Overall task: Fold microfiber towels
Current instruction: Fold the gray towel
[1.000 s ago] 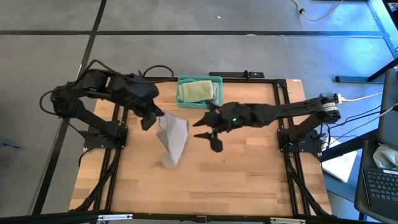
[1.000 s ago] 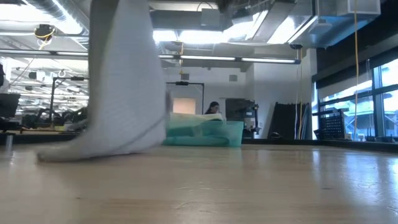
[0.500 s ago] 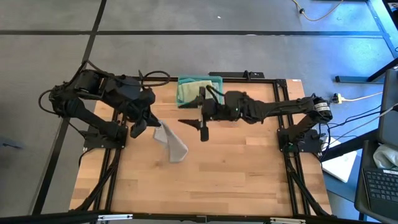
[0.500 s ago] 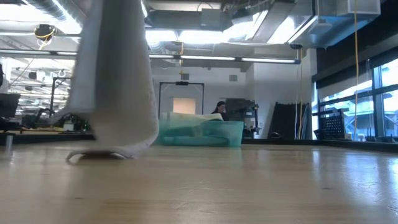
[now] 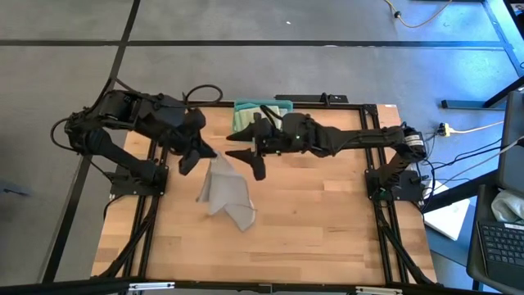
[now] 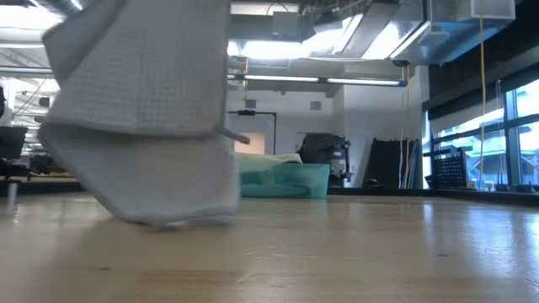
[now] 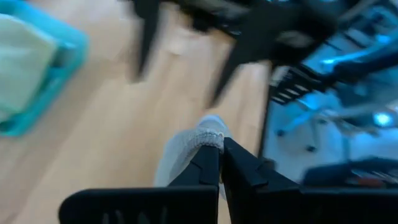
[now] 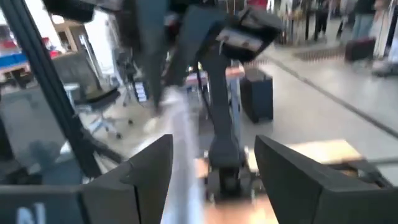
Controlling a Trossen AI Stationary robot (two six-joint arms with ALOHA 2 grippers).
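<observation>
The left claw (image 5: 195,154) is clamped shut on the top corner of a light grey towel (image 5: 223,190), holding it up over the middle of the wooden table (image 5: 327,221). In the left wrist view the two dark fingers (image 7: 208,167) meet tight on a bunched fold of the grey cloth (image 7: 186,149). From above, the towel's long axis runs from the claw down and toward the front of the table, slanting a little to the right arm's side — narrow at the pinched corner, widening to a loose, crumpled lower end that points toward the front edge. In the low view the cloth (image 6: 143,109) hangs as a broad sheet, its waffle weave showing, and its bottom edge hangs just above the table.

The right claw (image 5: 250,152) reaches in from the other side, fingers spread wide and holding nothing, just beside the towel's upper edge and near the left claw. The right wrist view shows its two fingers (image 8: 146,171) apart, with a pale strip of the towel between them, though whether either finger touches it cannot be told.

At the back of the table sits a teal bin (image 5: 286,107) with a pale green towel (image 5: 247,117) inside — the right arm crosses above it.
</observation>
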